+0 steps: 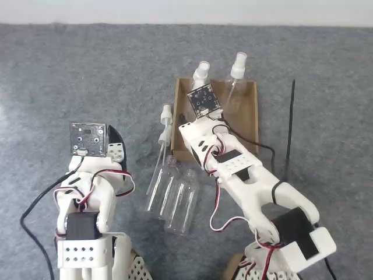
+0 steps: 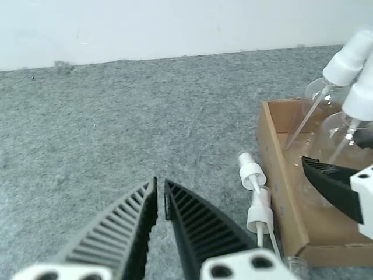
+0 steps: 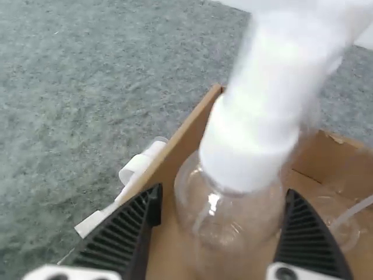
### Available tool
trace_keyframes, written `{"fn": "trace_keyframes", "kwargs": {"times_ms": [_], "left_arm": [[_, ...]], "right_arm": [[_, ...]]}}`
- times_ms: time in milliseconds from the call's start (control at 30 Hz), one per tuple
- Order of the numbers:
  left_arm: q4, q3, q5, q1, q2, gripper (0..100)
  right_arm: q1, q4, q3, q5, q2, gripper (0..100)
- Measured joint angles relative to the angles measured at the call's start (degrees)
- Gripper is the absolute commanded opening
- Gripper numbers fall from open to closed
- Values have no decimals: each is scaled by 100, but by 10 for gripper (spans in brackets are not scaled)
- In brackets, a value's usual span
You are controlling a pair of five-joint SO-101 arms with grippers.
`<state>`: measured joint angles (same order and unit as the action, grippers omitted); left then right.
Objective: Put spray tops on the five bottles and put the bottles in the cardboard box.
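**Right jaws.** The right jaws are released and spread wide. Between them stands a clear spray bottle (image 3: 233, 227), upright in the cardboard box (image 1: 254, 111) with its white spray top (image 3: 262, 116) fitted. One finger sits on each side of the bottle's shoulder. On one side you can see a strip of cardboard between finger and bottle. On the other side you cannot tell whether the finger touches. Just outside the box wall next to these jaws, a loose white part lies on the grey worktop (image 1: 70, 76).

**Left jaws.** The left jaws are clenched to a narrow slit and grasp nothing. They hang over bare worktop, well apart from the box. Two loose spray tops (image 2: 250, 171) (image 2: 260, 211) lie ahead of these jaws and off to the box side, just beside the near box wall. Their dip tubes rest on the worktop.

**Other task items.**
- A second capped bottle (image 1: 236, 93) stands in the box beyond the right jaws, beside the first bottle.
- In the high view, uncapped clear bottles (image 1: 183, 201) lie side by side on the worktop between the two arms. They are behind the right jaws and outside the box, with their necks pointing towards the loose spray tops.
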<state>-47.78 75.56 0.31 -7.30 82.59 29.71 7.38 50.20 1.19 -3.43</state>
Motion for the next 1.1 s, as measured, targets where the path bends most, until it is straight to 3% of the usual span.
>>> {"fn": "trace_keyframes", "kwargs": {"times_ms": [300, 667, 800, 933, 1100], "left_arm": [[0, 0, 0, 0, 0, 11], [0, 0, 0, -18, 0, 11], [0, 0, 0, -9, 0, 11], [0, 0, 0, -9, 0, 11], [0, 0, 0, -9, 0, 11]], "right_arm": [[9, -62, 0, 18, -440, 268], [-26, -1538, -1055, 9, -1398, 267], [-44, -2690, -1934, 0, -1855, 267], [141, -4527, -2435, -44, -2374, 267], [914, -7051, -2462, -993, -2646, 266]]}}
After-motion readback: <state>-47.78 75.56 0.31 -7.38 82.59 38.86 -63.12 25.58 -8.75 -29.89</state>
